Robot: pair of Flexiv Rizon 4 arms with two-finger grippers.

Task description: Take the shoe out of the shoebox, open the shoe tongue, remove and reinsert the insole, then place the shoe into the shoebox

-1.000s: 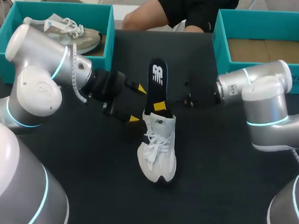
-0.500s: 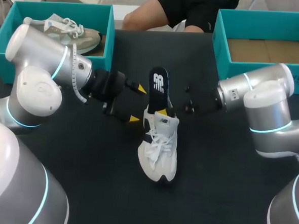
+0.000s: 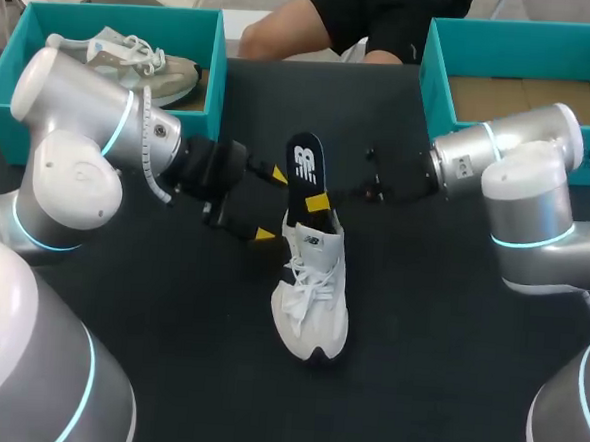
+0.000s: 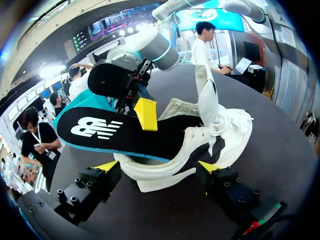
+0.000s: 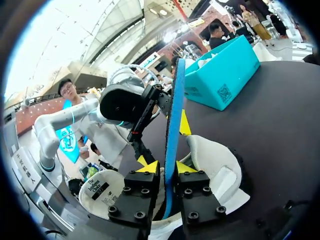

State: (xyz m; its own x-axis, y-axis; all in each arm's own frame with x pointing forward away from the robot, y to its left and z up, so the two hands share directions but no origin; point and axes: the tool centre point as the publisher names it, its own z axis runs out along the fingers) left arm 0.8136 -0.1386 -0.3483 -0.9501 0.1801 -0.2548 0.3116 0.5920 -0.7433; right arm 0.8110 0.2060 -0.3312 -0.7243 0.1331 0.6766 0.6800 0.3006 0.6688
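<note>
While the black table [image 3: 449,321] spreads under both my arms, a teal shoebox [image 3: 8,73] sits at its far left corner with a pale shoe [image 3: 134,61] lying inside. A second teal shoebox [image 3: 434,69] stands at the far right corner, its cardboard floor showing. Between them, well apart from either box, the white shoe [image 3: 312,302] rests upright on its sole in the middle of the table, with its toe toward the near edge and its laces loose. The black insole [image 3: 306,167], edged in blue, has one end down inside the shoe's opening. Its other end sticks up and out, tilted toward the far side.

My right pincer [image 5: 166,169] is closed on that insole, one yellow tip against each flat face, just above the shoe's collar. My left pincer [image 4: 157,167] is spread wide at the heel end, both fingers to the left of the shoe, and I see no firm grip there.
</note>
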